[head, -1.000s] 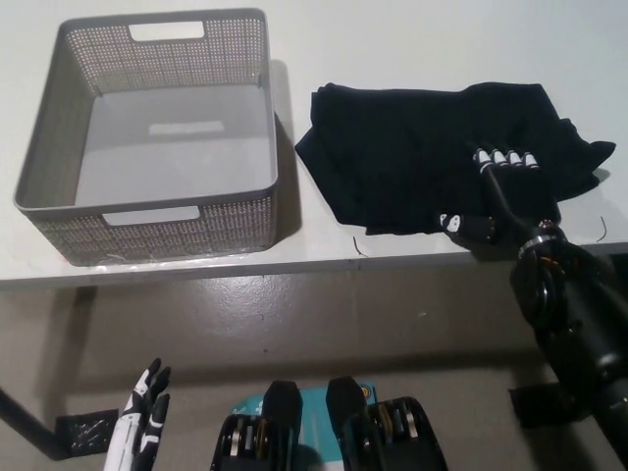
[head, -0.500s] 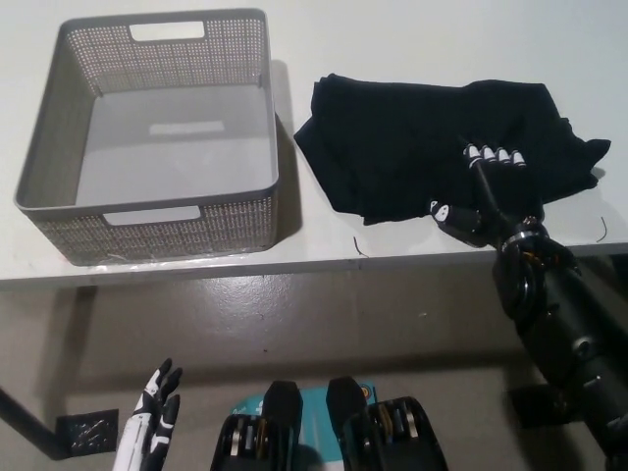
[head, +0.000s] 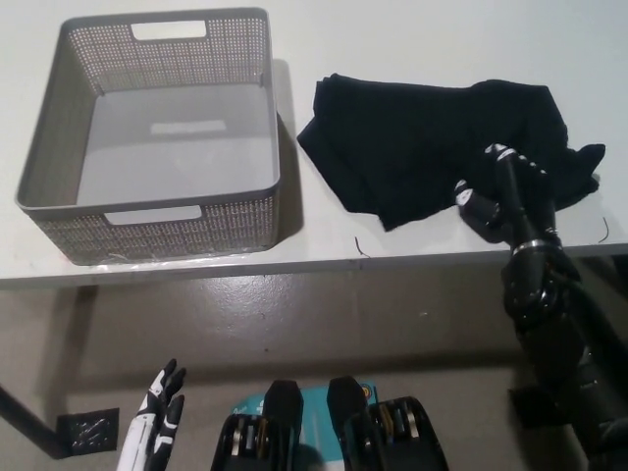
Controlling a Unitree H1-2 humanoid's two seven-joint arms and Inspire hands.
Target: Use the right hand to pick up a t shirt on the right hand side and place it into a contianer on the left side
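the white left hand [head: 152, 432] rests low, fingers spread and empty. the black right hand [head: 502, 192] curls over the near right edge of the black t shirt [head: 432, 142]; whether it grips is unclear. soft, limp and light, the shirt wants a bunched pinch. the grey container [head: 59, 211] sits to its left on the table [head: 412, 39].

One view only: the head camera looked steeply down from above, the white table [head: 412, 29] filling the upper half and the floor [head: 294, 324] below its near edge, left hand [head: 154, 432] low left, right hand [head: 505, 196] right.
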